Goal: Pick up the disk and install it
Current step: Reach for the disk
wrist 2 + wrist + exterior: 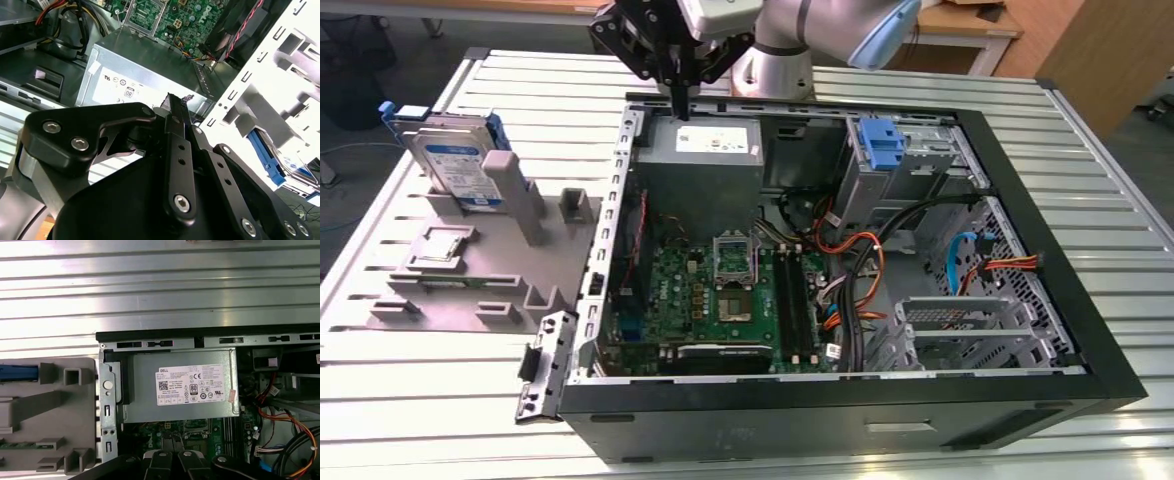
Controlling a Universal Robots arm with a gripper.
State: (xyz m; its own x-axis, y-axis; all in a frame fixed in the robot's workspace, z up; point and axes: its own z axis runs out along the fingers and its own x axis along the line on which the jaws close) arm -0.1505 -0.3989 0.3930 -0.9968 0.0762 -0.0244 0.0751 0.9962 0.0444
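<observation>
Gripper (682, 105) hangs over the power supply (704, 140) at the rear of the open case (854, 415), jaws together and holding nothing. The disk (460, 165) stands on edge in a grey rack (454, 300) on the slatted surface (1094, 150), at the exterior view's left, well apart from the gripper. It is probably rigid, dense and sensitive to shock, with smooth metal faces. Its blue bracket, free above the rack, looks the safer hold. The way up from the rack looks open. Inside the case, cables (854, 270) run close beside the drive cage (961, 315), and sheet-metal edges leave little room.
</observation>
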